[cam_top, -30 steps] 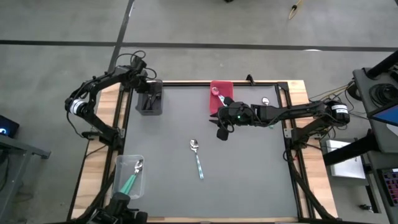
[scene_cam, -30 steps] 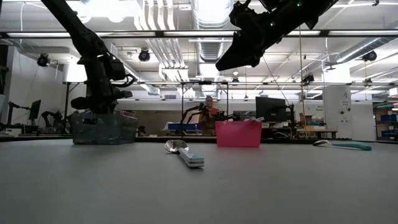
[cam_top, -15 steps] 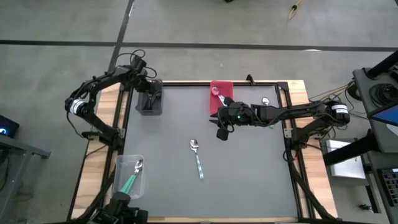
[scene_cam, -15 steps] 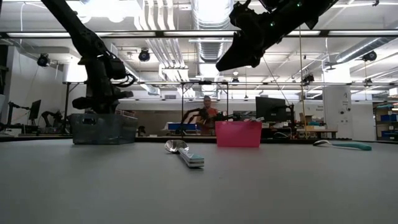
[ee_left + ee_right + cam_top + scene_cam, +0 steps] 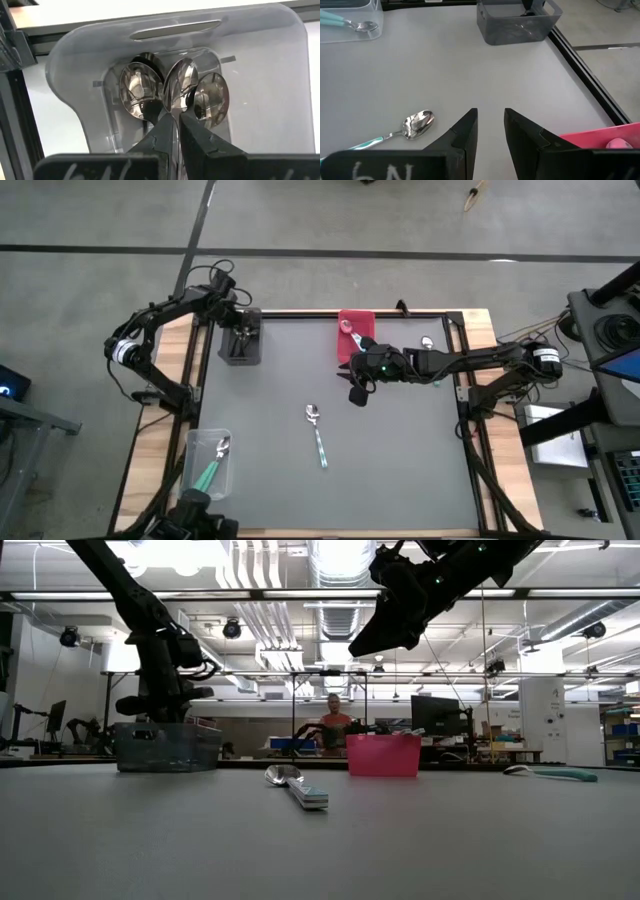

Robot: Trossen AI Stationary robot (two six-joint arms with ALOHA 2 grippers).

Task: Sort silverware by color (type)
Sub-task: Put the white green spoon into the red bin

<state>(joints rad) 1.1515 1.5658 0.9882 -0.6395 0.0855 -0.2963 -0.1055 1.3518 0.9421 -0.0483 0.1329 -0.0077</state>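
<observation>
The left gripper [image 5: 176, 131] hangs inside the grey bin [image 5: 241, 345] at the table's far left corner, its jaws nearly together with only a thin slit between them. Three shiny spoon bowls [image 5: 181, 87] lie on the bin floor just past the fingertips; whether the tips pinch the middle one cannot be told. The right gripper [image 5: 490, 122] hovers above the mat beside the red bin [image 5: 355, 325], jaws narrowly parted and empty. A teal-handled spoon [image 5: 317, 433] lies alone mid-table, well apart from both grippers. More teal-handled spoons [image 5: 213, 463] rest in the clear bin [image 5: 191, 470] at the near left corner.
</observation>
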